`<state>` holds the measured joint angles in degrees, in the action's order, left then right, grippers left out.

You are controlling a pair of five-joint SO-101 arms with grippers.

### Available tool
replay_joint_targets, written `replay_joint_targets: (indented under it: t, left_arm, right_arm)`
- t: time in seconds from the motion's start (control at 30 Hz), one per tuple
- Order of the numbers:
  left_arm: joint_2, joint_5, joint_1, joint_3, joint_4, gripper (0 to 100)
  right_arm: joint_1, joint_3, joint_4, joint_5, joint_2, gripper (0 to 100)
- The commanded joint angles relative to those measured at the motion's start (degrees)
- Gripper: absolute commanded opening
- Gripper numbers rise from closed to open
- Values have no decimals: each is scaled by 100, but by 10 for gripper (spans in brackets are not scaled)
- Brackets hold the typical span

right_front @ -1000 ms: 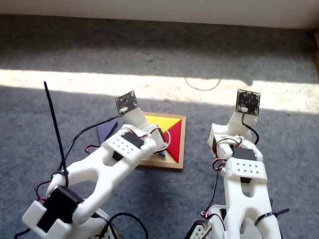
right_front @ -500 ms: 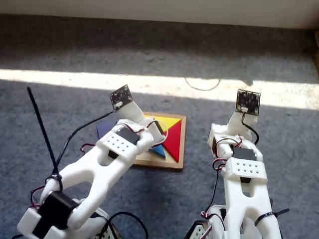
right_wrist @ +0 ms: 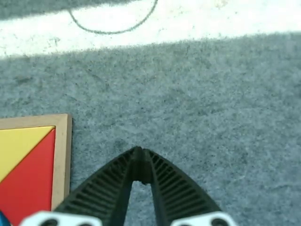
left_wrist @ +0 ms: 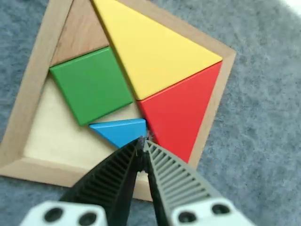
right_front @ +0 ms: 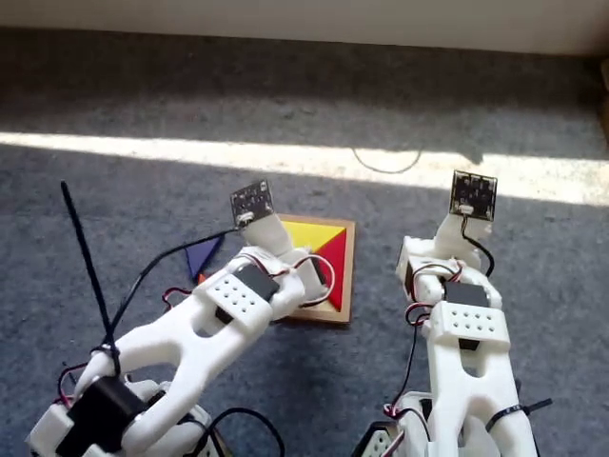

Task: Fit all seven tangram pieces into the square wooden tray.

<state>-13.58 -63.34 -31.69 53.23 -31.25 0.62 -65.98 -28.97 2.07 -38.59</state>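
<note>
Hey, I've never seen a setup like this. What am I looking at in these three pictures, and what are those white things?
The white things are two robot arms, the left arm and the right arm, each ending in jaws for gripping. One picture looks down on both from a fixed camera. The other two come from a camera on each arm's wrist, so that arm's jaws jut into the picture. On the grey carpet lies a square wooden tray holding a yellow triangle, a red triangle, a green square and a small blue triangle. A purple piece lies outside it. The left arm's jaws are shut, tips at the blue triangle. The right arm's are shut over carpet beside the tray. Neither seems to hold anything.
</note>
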Motion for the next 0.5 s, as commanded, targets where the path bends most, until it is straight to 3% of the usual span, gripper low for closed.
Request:
replay_joint_targets:
  t: [0.0,0.47]
  left_arm:
    - [576,-44,-119,-488,70,7]
    - [901,-70,453,-769,79,7]
  right_arm:
    - [-40,75,127,26,-198,5]
    - [-40,75,127,26,-198,5]
